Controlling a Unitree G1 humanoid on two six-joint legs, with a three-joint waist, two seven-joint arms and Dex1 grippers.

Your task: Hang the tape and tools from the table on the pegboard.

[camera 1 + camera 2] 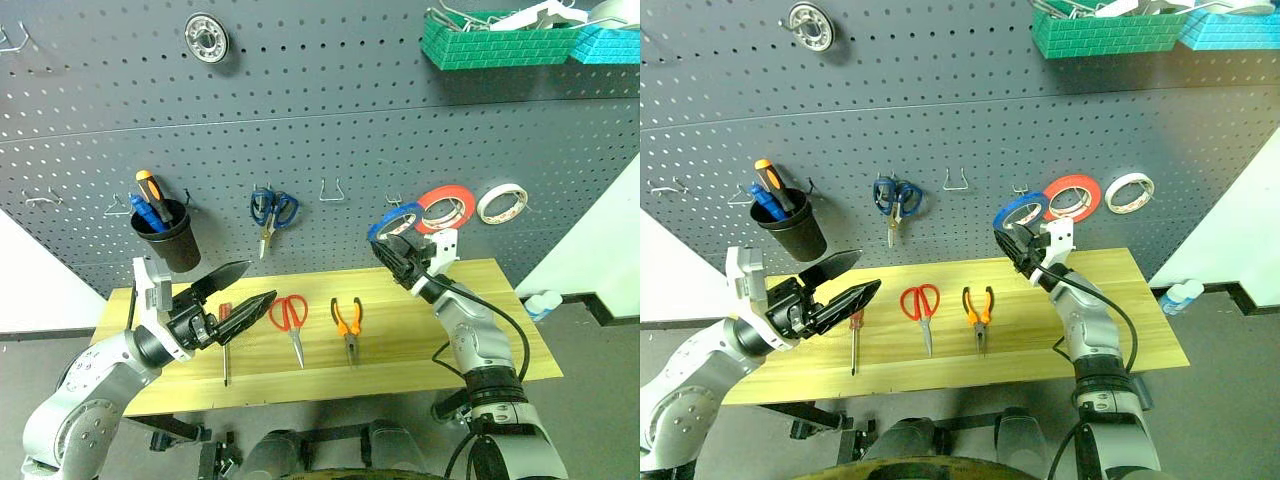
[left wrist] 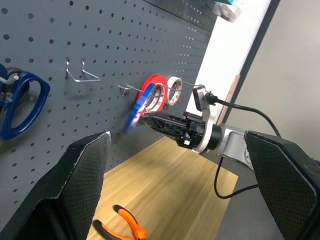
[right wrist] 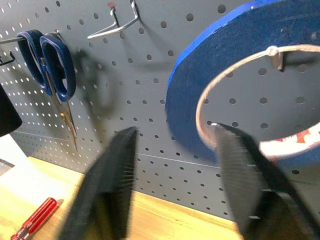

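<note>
- The dark blue roll of tape (image 3: 210, 85) hangs on a thin metal hook (image 3: 274, 54) of the pegboard (image 1: 330, 110), just beside the red-orange roll (image 1: 446, 208), with the white roll (image 1: 502, 203) further along.
- My right gripper (image 1: 398, 252) sits just below and in front of that blue roll. Its two black fingers (image 3: 110, 185) stand apart; one seems to sit in front of the ring's lower edge, but they do not clamp it, so I judge the tape released and hung.
- The tools lie on the table (image 1: 480, 340): small red-handled screwdriver (image 1: 226, 345), red-handled scissors (image 1: 291, 322), then orange-and-black-handled pliers (image 1: 348, 325), each with its long axis running from the pegboard side toward me, handles nearer the board.
- My left gripper (image 1: 238, 295) hovers wide open and empty above the table's left part, tips pointing toward the scissors.
- The screwdriver lies just below and beside those tips, so I judge my left arm nearer to it and the scissors; the pliers lie between both arms.
- A free hook (image 1: 332, 190) waits beside the blue-handled scissors (image 1: 271, 212).
</note>
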